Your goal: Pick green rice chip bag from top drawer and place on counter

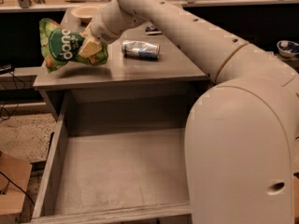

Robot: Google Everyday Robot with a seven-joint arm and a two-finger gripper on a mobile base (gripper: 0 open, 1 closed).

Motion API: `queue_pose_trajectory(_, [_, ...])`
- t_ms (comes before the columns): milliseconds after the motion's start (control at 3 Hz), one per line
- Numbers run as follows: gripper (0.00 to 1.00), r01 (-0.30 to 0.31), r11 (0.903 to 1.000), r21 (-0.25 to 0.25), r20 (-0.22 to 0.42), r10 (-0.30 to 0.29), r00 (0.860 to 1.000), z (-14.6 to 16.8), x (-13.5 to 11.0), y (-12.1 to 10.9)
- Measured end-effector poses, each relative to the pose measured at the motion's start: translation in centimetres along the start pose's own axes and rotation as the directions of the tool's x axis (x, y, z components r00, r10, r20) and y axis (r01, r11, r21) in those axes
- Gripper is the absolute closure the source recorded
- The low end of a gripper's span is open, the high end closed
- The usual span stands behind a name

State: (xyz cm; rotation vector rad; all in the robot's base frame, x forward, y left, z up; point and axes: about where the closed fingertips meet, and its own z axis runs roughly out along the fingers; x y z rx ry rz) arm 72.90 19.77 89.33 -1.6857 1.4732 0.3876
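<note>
Gripper (89, 46) is gripping the green rice chip bag (60, 50) just above the table (154, 66) (top drawer (121, 171) pick done), set-down pending.

The pincer (88, 48) grips the green rice chip bag (63, 50) above the counter's (140, 69) left edge.

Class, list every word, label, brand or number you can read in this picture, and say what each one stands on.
"dan" plus an unclear fourth letter: white, running sideways on the dark circle of the green rice chip bag, which the gripper holds above the left part of the counter.
Can lying on the counter: its print is too blurred to read.
Nothing else is legible.
</note>
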Motion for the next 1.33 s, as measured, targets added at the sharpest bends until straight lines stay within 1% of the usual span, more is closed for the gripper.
queue_pose_trajectory(333, [0.52, -0.042, 0.999, 0.016, -0.048, 0.043, 0.998, 1.59, 2.25, -0.17])
queue_pose_trajectory(1000, [0.05, -0.046, 0.9988, 0.017, -0.051, 0.047, 0.998, 1.6, 2.3, -0.24])
queue_pose_trajectory(1333, [0.0, -0.046, 0.9988, 0.017, -0.051, 0.047, 0.998, 1.6, 2.3, -0.24])
